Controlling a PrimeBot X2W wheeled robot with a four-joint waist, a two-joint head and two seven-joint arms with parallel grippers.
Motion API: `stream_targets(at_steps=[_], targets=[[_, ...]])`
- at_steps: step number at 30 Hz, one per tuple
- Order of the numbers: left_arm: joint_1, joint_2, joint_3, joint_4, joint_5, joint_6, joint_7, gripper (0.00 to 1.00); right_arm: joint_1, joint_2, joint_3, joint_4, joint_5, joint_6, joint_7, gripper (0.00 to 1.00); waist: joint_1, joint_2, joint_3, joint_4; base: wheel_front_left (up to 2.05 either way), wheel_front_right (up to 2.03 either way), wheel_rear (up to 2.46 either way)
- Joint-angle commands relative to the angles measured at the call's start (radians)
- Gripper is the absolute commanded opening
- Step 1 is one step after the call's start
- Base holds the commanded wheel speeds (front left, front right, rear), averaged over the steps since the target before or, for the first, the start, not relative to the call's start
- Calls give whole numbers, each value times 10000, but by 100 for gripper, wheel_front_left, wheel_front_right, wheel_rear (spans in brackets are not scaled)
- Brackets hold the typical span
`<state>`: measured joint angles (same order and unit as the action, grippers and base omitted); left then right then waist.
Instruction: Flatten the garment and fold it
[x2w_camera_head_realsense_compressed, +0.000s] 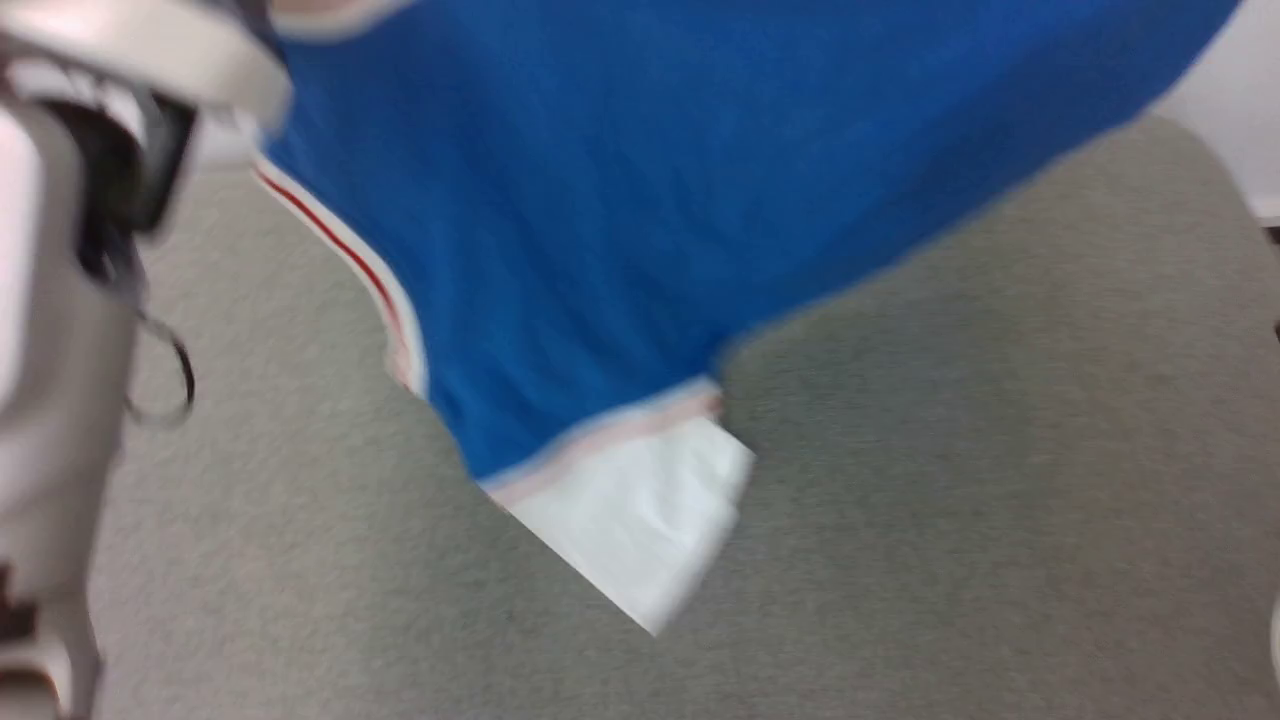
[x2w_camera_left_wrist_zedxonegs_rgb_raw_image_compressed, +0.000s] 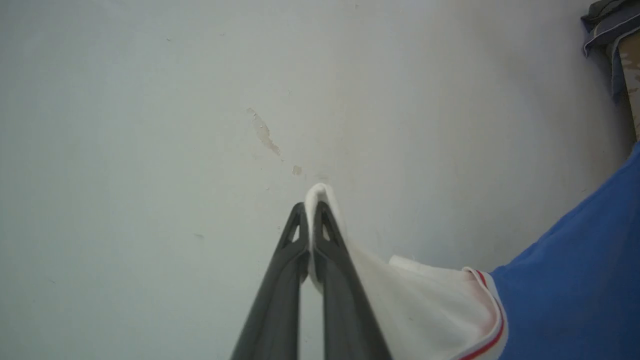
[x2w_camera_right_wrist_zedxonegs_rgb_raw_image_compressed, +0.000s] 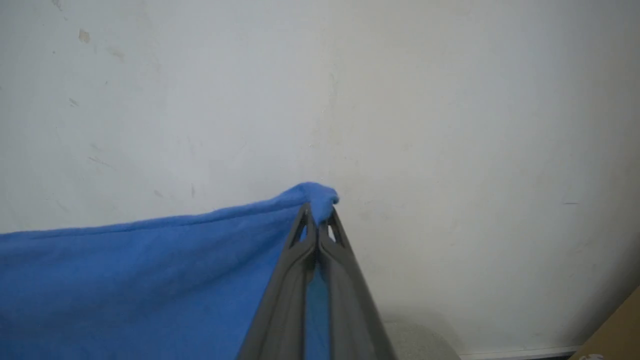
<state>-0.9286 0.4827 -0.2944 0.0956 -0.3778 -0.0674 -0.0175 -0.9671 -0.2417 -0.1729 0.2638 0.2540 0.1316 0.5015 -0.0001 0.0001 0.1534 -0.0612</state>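
The garment (x2w_camera_head_realsense_compressed: 620, 200), a royal-blue jersey, hangs in the air above the grey carpet, its red-and-white striped trim (x2w_camera_head_realsense_compressed: 340, 250) down the left and a white sleeve (x2w_camera_head_realsense_compressed: 640, 520) dangling lowest. In the left wrist view my left gripper (x2w_camera_left_wrist_zedxonegs_rgb_raw_image_compressed: 312, 205) is shut on a white sleeve edge (x2w_camera_left_wrist_zedxonegs_rgb_raw_image_compressed: 425, 300), with blue cloth (x2w_camera_left_wrist_zedxonegs_rgb_raw_image_compressed: 575, 285) to the right. My right gripper (x2w_camera_right_wrist_zedxonegs_rgb_raw_image_compressed: 317, 207) is shut on a blue edge of the garment (x2w_camera_right_wrist_zedxonegs_rgb_raw_image_compressed: 125, 280), which stretches away to the left. Both grippers point at a pale wall. My left forearm (x2w_camera_head_realsense_compressed: 60, 400) stands at the head view's left edge.
Grey carpet (x2w_camera_head_realsense_compressed: 950, 500) lies below the hanging cloth. A white wall (x2w_camera_left_wrist_zedxonegs_rgb_raw_image_compressed: 200, 125) with chipped paint stands close ahead. Dark folded cloth on a brown thing (x2w_camera_left_wrist_zedxonegs_rgb_raw_image_compressed: 615, 40) shows at the left wrist view's upper right. A cardboard corner (x2w_camera_right_wrist_zedxonegs_rgb_raw_image_compressed: 615, 330) and a baseboard sit low right.
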Motion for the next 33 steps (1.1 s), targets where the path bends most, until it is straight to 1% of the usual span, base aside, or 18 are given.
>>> stream_targets(at_steps=[1, 8, 13, 17, 22, 25, 28, 33], targets=[[-643, -41, 70, 311, 9, -17, 88, 0, -423, 115, 155, 257, -165, -9, -145, 0, 1, -1, -614, -814, 0, 0, 0], [-3257, -138, -129, 1880, 215, -153, 919, 0, -2058, 561, 532, 1662, -620, -9, -298, 0, 1, -1, -839, -1256, 0, 0, 0], [-4436, -164, -431, 2441, 230, -330, 1504, 0, -2688, 550, 915, 2060, -604, -9, -6, 0, 1, -1, -723, -1349, 0, 0, 0], [-5047, -117, -760, 2627, 258, -442, 1998, 0, -2956, 445, 997, 2132, -443, -9, 355, 0, 1, -1, -262, -1360, 0, 0, 0], [-5832, -169, -857, 2717, 283, -468, 2166, 0, -3457, 589, 554, 2244, -147, -9, 742, 0, 1, -1, 870, -1528, 0, 0, 0], [-6369, -215, -927, 2773, 512, -382, 2012, 0, -3836, 700, 453, 2309, -128, -9, 642, 0, 1, -1, 1730, -1733, 0, 0, 0], [-6932, -151, -1024, 2877, 985, -178, 1591, 0, -4246, 910, 387, 2515, -122, -9, 133, 0, 1, -1, 2446, -2024, 0, 0, 0], [-7585, 95, -1273, 3402, 1876, 126, 390, 0, -4821, 1302, 531, 3481, -340, -9, -1002, 0, 1, -1, 2783, -2364, 0, 0, 0]])
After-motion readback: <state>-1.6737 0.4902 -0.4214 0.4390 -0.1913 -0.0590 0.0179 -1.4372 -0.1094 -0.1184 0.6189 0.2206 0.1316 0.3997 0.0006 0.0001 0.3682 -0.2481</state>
